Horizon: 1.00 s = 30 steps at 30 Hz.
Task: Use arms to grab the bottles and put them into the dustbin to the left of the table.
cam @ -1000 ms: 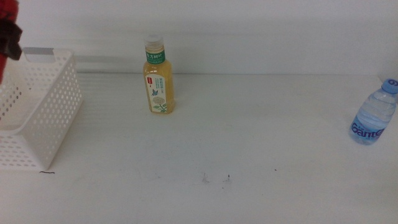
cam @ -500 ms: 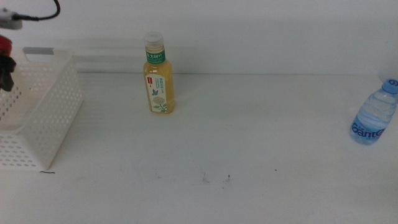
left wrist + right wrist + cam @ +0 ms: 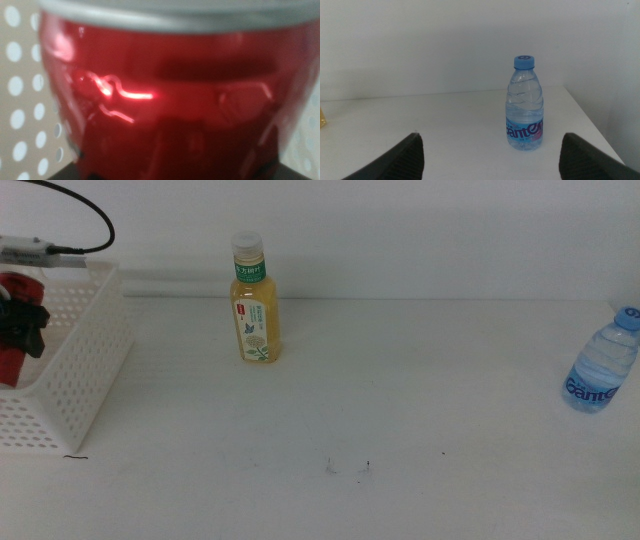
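Note:
At the far left of the middle view my left gripper (image 3: 24,323) is down inside the white perforated dustbin (image 3: 88,370), shut on the slim red can (image 3: 12,362). The left wrist view is filled by the blurred red can (image 3: 170,100), with the dustbin's holed wall (image 3: 19,100) behind it. A yellow-drink bottle (image 3: 255,305) with a white cap stands upright at the back of the table (image 3: 400,400). The clear water bottle (image 3: 603,365) with a blue cap stands at the right edge. My right gripper (image 3: 495,160) is open, facing the water bottle (image 3: 524,107) from a distance; it is outside the middle view.
A black cable (image 3: 75,210) arcs above the dustbin's rim. A few dark specks (image 3: 345,468) mark the tabletop near the front. The table's right edge runs just past the water bottle. A sliver of the yellow bottle (image 3: 322,121) shows at the right wrist view's border.
My left gripper has come down with the red can from above the dustbin's rim into the dustbin, and its cable has dropped into view. Both bottles stayed put.

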### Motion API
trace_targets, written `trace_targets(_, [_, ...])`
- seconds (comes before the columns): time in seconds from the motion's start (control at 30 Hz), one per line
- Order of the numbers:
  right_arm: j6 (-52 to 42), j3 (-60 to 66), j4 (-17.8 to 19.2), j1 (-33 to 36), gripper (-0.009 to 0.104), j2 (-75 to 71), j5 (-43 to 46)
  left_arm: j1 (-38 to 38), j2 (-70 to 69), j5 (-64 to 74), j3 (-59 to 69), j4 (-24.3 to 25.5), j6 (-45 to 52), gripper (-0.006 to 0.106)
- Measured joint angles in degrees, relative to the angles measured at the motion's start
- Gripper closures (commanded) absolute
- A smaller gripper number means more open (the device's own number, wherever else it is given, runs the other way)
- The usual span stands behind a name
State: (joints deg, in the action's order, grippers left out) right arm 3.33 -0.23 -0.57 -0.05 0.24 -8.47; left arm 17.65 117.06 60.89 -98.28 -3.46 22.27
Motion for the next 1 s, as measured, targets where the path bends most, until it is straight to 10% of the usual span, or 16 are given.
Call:
trace_targets(0.27, [0.0,0.0,0.0,0.0,0.002,0.0,0.0,0.0,0.22,-0.46,-0.06,-0.59,0.0,0.007])
trace_targets(1.0, [0.0,0.0,0.0,0.0,0.002,0.0,0.0,-11.12,-25.53,-6.73,15.1,-1.24,-8.42,0.007])
